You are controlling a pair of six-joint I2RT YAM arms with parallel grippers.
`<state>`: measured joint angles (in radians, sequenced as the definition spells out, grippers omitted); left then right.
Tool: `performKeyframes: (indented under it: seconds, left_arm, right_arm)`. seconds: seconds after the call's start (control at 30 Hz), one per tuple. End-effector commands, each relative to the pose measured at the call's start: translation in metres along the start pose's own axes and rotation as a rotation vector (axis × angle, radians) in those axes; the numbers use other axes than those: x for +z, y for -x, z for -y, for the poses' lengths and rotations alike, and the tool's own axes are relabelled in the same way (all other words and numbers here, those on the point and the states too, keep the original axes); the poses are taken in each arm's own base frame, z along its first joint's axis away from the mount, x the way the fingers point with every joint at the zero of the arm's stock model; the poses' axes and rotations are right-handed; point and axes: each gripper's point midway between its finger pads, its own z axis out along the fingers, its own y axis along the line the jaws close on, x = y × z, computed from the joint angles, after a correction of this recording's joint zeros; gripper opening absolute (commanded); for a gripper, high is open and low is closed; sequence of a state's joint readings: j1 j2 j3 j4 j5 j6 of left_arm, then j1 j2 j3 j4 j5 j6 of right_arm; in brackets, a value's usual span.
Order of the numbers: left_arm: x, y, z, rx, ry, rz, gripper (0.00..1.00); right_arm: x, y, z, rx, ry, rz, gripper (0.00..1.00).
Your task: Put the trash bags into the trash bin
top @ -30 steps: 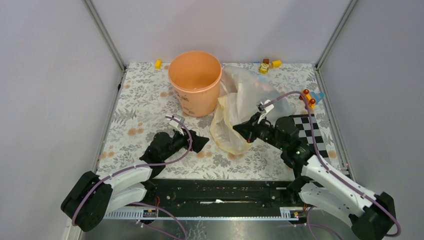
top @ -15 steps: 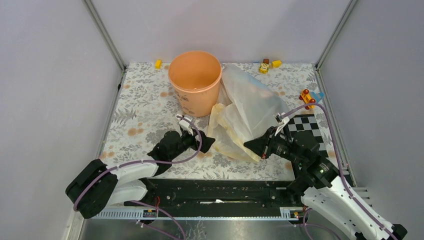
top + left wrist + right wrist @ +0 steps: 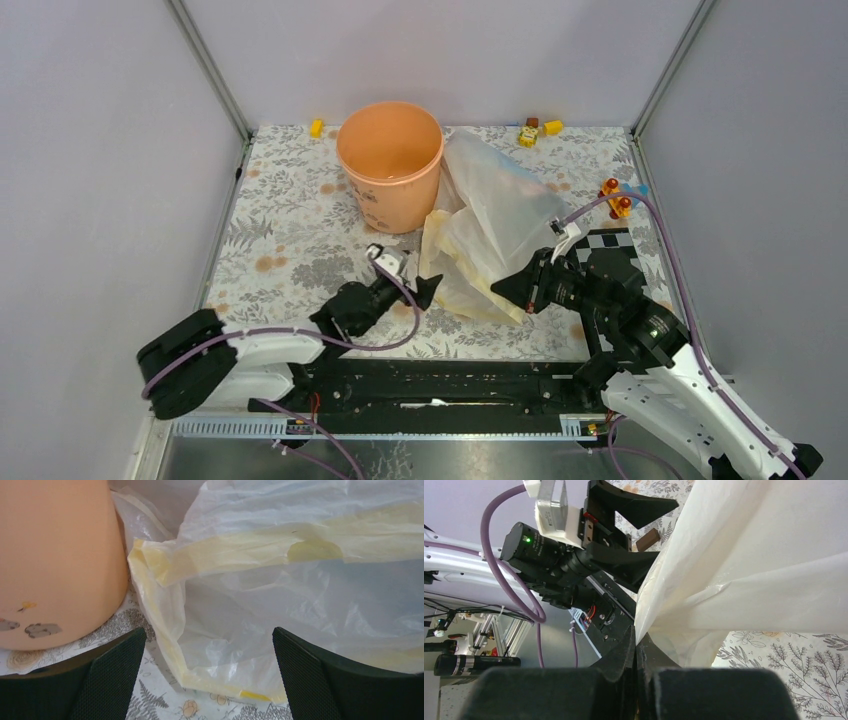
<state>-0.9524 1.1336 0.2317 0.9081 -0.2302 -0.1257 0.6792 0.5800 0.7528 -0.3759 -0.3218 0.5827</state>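
The trash bin point(image 3: 390, 160) is a peach-orange bucket standing upright at the back of the floral mat; its side fills the left of the left wrist view point(image 3: 55, 565). Right of it lies a clear whitish plastic bag point(image 3: 500, 190) with a cream-yellow hem along its opening. I cannot make out the pale-pink trash bags in any view. My right gripper point(image 3: 497, 290) is shut on a fold of the whitish bag point(image 3: 744, 580) at its near right corner. My left gripper point(image 3: 425, 292) stands open, low over the mat, facing that bag's near left corner point(image 3: 165, 605) without touching it.
Small toys lie along the back edge: a yellow block point(image 3: 316, 127) and a yellow-brown cluster point(image 3: 530, 132). A red-orange toy point(image 3: 617, 198) sits at the right edge beside a checkerboard patch point(image 3: 610, 260). Grey walls and metal posts close in the mat.
My right gripper has drawn the bag corner toward the near right, spreading the film out. My left gripper has slid right and forward, closer to the bag's near edge.
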Motion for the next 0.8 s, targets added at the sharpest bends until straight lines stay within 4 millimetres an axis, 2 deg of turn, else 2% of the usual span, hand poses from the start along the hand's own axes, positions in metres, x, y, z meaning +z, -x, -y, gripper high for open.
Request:
performKeyframes:
  seconds: [0.0,0.2,0.3,0.33,0.37,0.43,0.47,0.5,0.67,0.77]
  left_arm:
    - [0.031,0.042,-0.005,0.122,0.108,0.129,0.99]
    - [0.067,0.055,-0.012,0.219,0.204,0.176,0.99]
    - [0.083,0.061,-0.023,0.274,0.293,0.176,0.99]
    - [0.086,0.063,-0.024,0.285,0.301,0.182,0.96]
    - [0.089,0.065,-0.022,0.294,0.284,0.185,0.85]
    - [0.091,0.071,-0.008,0.296,0.204,0.195,0.44]
    - [0.09,0.073,0.001,0.289,0.154,0.193,0.19]
    - [0.087,0.077,0.006,0.27,0.125,0.193,0.01]
    - [0.063,0.097,0.017,0.147,0.062,0.139,0.0]
    - [0.048,0.11,0.027,0.074,0.01,0.078,0.0]
  right_arm:
    - [-0.007,0.014,-0.014,0.0,0.024,0.032,0.0]
    - [-0.013,0.017,-0.017,-0.002,0.022,0.046,0.0]
    - [-0.018,0.022,-0.016,-0.01,0.0,0.067,0.0]
    - [-0.019,0.024,-0.016,-0.01,-0.008,0.071,0.0]
    - [-0.021,0.025,-0.016,-0.01,-0.015,0.077,0.0]
    - [-0.024,0.029,-0.013,-0.012,-0.043,0.093,0.0]
    - [-0.027,0.032,-0.011,-0.013,-0.063,0.108,0.0]
    - [-0.03,0.036,-0.008,-0.013,-0.092,0.13,0.0]
    - [-0.045,0.058,0.017,-0.011,-0.269,0.237,0.0]
    - [-0.046,0.063,0.03,-0.03,-0.356,0.234,0.0]
